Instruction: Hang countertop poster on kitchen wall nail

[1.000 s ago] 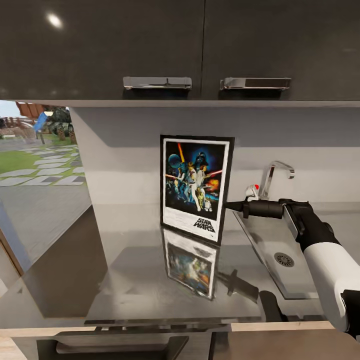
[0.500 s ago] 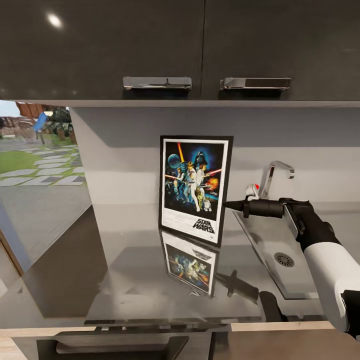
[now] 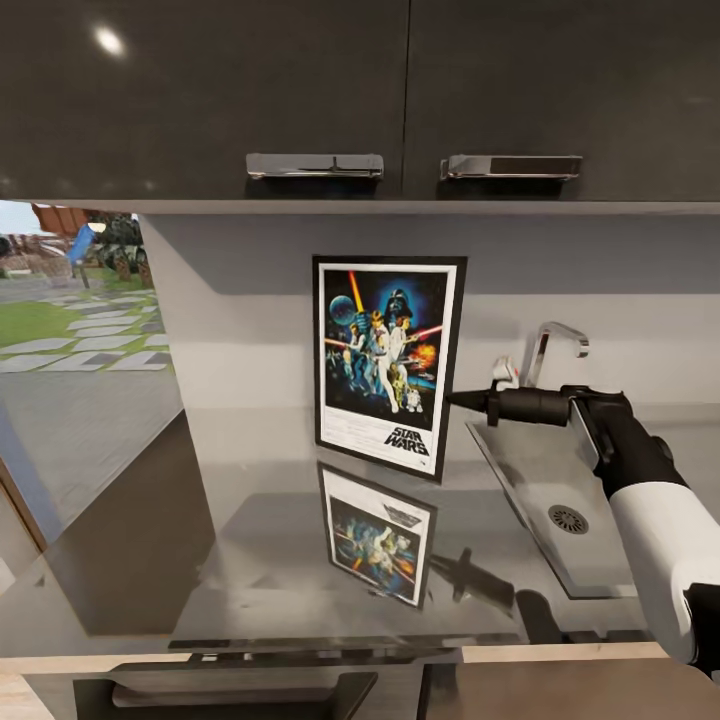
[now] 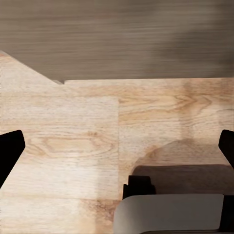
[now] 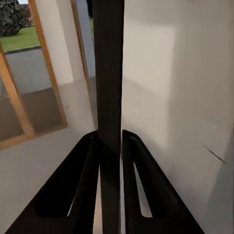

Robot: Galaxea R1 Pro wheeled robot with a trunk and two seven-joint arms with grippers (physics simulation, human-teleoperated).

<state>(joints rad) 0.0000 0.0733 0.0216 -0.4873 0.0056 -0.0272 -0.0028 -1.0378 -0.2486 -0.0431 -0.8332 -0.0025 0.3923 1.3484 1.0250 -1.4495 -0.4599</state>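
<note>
The poster [image 3: 388,365], black-framed with a white border and the STAR WARS logo at its foot, hangs upright just above the glossy grey kitchen countertop [image 3: 250,520], which mirrors it. My right gripper [image 3: 455,400] is shut on the poster's right edge. In the right wrist view that edge is a dark vertical strip [image 5: 108,87] pinched between the black fingers [image 5: 85,170]. My left gripper [image 4: 117,151] is open over wooden floor, with nothing between its fingers. The wall nails are out of view.
Dark wall cabinets [image 3: 400,90] with chrome handles overhang the worktop close above the poster. The steel sink [image 3: 560,500] and chrome tap [image 3: 550,350] lie under my right arm. A plain grey wall [image 3: 250,300] runs behind. Glazing at the left shows a garden [image 3: 70,320].
My right gripper has risen a little with the poster in it. The poster has come up off the countertop and the gap to its reflection has widened.
</note>
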